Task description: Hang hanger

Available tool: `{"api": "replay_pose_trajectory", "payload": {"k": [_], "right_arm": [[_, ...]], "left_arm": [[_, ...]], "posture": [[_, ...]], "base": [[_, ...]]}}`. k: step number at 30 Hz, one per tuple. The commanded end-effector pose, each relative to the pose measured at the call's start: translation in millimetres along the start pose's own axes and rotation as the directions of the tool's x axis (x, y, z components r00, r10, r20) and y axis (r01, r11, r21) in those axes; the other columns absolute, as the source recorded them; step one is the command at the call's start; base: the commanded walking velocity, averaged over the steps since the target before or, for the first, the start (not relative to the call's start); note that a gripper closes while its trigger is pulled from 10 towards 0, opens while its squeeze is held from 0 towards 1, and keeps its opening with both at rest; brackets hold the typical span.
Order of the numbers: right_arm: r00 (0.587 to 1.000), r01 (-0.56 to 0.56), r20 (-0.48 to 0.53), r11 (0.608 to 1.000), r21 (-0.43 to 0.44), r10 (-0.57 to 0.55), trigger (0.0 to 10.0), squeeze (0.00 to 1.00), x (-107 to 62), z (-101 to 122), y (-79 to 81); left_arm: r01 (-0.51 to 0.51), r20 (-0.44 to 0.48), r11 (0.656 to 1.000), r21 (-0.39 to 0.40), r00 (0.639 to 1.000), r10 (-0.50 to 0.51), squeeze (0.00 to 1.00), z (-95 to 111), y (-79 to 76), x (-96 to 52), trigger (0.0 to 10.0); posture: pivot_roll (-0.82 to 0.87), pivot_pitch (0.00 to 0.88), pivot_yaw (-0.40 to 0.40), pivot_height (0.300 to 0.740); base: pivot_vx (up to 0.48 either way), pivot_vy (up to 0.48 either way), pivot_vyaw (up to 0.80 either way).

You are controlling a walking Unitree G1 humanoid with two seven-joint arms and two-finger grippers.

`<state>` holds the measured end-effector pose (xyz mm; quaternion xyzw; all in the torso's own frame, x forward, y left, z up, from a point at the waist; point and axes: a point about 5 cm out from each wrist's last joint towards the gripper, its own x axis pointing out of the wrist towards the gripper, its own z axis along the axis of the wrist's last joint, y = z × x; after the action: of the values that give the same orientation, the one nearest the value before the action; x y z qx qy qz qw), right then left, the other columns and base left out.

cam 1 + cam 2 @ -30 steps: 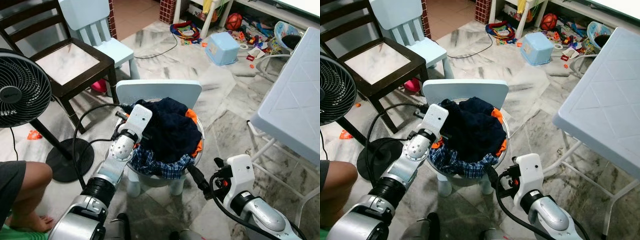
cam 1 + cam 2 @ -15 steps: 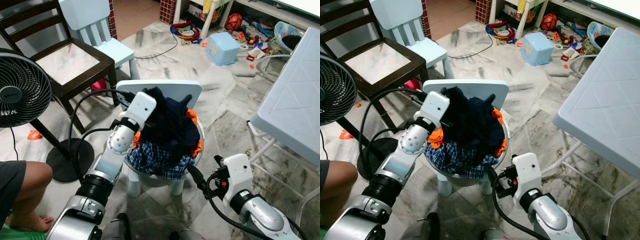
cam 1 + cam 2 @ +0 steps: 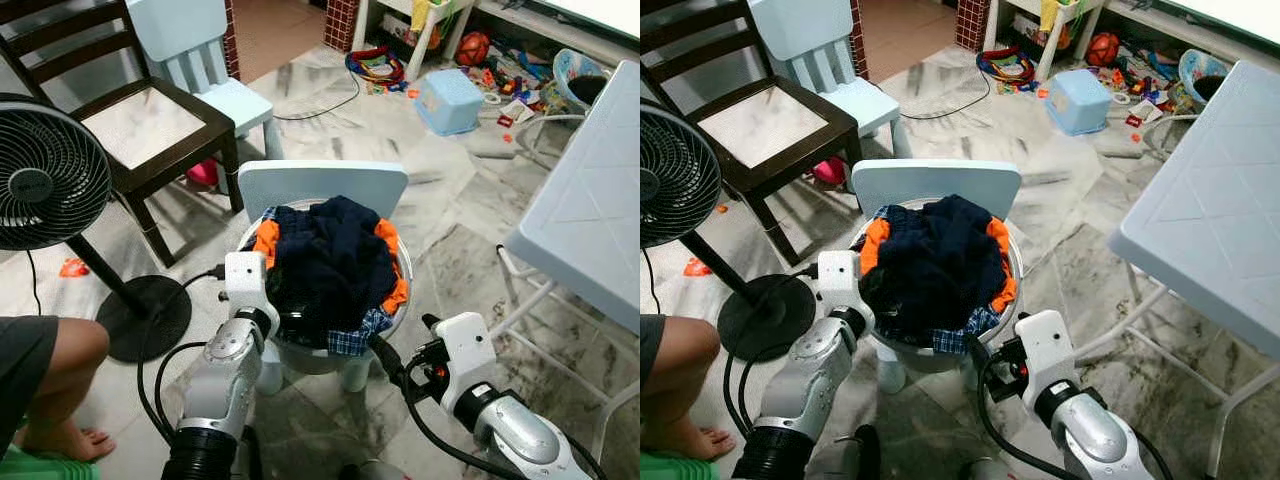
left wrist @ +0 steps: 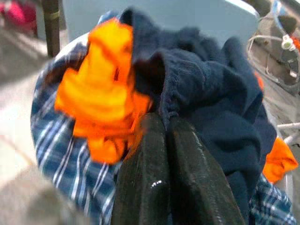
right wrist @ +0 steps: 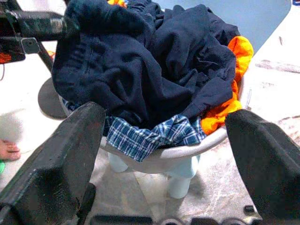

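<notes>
– At the near left rim of the basket [image 5: 187, 157], lower centre of the head view. Item one?
– Left gripper [image 4: 161, 122]. Both black fingers pressed together, tips against the elastic hem of the navy garment [image 3: 325, 255], where it meets the orange cloth [image 4: 101, 89]. Whether any fabric is pinched between them: cannot tell.
– Item two?
– Right gripper [image 5: 161, 119]. Fingers spread wide, holding nothing, low in front of the basket and apart from it. Checked cloth [image 5: 154, 136] hangs over the rim facing it.
– Location of the hanger?
– Cannot tell. Possibly buried in the heap, which is piled above the rim with the navy garment on top.
– Support?
– Basket sits on a small pale blue chair [image 3: 320, 180], mid-frame. Fan [image 3: 45, 170] at far left.
– Handling note for the step?
– Judged as searching the laundry. Lift the navy garment slowly by its hem, upward rather than sideways, so the tall pile does not spill. Use the spread right gripper to steady the rim. Watch for a hook snagging on cloth.
</notes>
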<state>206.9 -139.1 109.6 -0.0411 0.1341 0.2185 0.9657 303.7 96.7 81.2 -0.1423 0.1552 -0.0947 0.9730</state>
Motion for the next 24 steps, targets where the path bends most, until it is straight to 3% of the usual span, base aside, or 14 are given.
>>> {"api": "replay_pose_trajectory", "payload": {"k": [1,6,7,8,10,11,12,13,20,24], "right_arm": [[1.000,0.004,-0.018,1.000,-0.008,-0.004,10.0,0.00,-1.0,-4,-1.8],[1.000,0.004,-0.019,1.000,-0.020,-0.004,10.0,0.00,0.2,-5,-1.9],[1.000,0.000,-0.019,1.000,-0.023,0.000,10.0,0.00,0.4,-5,-0.7],[1.000,-0.006,-0.020,1.000,-0.027,0.006,10.0,0.00,0.7,-5,1.1],[1.000,-0.014,-0.021,0.999,-0.036,0.013,10.0,0.00,0.8,-6,2.7],[1.000,-0.020,-0.022,0.999,-0.043,0.020,10.0,0.00,0.9,-6,3.5],[1.000,-0.022,-0.022,0.999,-0.044,0.021,10.0,0.00,0.9,-6,3.6],[1.000,-0.023,-0.022,0.999,-0.046,0.022,10.0,0.00,1.0,-6,3.6],[1.000,-0.019,-0.019,0.998,-0.055,0.018,10.0,0.00,2.8,-5,0.4],[1.000,-0.016,-0.019,0.998,-0.058,0.015,10.0,0.00,4.1,-6,0.2]], "left_arm": [[0.013,-0.029,0.997,-0.074,0.999,-0.016,0.00,-6,-12.4,-2.2,0.0],[0.049,-0.054,0.990,-0.133,0.997,-0.057,0.00,-4,-20.4,-3.7,0.0],[0.046,-0.071,0.988,-0.144,0.996,-0.056,0.00,-6,-20.5,-3.9,4.4],[0.032,-0.102,0.986,-0.162,0.994,-0.048,0.00,-10,-20.0,-4.0,10.0],[0.016,-0.131,0.981,-0.194,0.990,-0.042,0.00,-14,-20.3,-4.0,10.0],[0.012,-0.142,0.969,-0.249,0.989,-0.048,0.00,-15,-23.5,-3.6,10.0],[0.009,-0.143,0.962,-0.274,0.988,-0.050,0.46,-15,-25.8,-3.0,10.0],[0.008,-0.146,0.955,-0.296,0.988,-0.054,1.00,-14,-28.8,-2.2,10.0],[0.095,-0.177,0.916,-0.389,0.969,-0.175,1.00,-15,-49.6,-5.3,10.0],[0.145,-0.224,0.920,-0.365,0.945,-0.238,1.00,-22,-48.6,-15.7,10.0]], "posture": [[-0.11,0.164,-0.067,0.740],[-0.11,0.168,-0.069,0.740],[-0.10,0.168,-0.070,0.740],[-0.10,0.168,-0.070,0.740],[-0.10,0.169,-0.072,0.740],[-0.10,0.169,-0.073,0.740],[-0.10,0.169,-0.073,0.740],[-0.10,0.169,-0.073,0.740],[-0.10,0.166,-0.073,0.740],[-0.09,0.167,-0.071,0.740]], "base": [[0.000,0.000,0.00],[0.000,0.000,0.00],[0.000,0.000,0.00],[0.000,0.000,0.00],[0.000,0.000,0.00],[0.000,0.000,0.00],[0.000,0.000,0.00],[0.000,0.000,0.00],[0.000,0.000,0.00],[0.000,0.000,0.00]]}}
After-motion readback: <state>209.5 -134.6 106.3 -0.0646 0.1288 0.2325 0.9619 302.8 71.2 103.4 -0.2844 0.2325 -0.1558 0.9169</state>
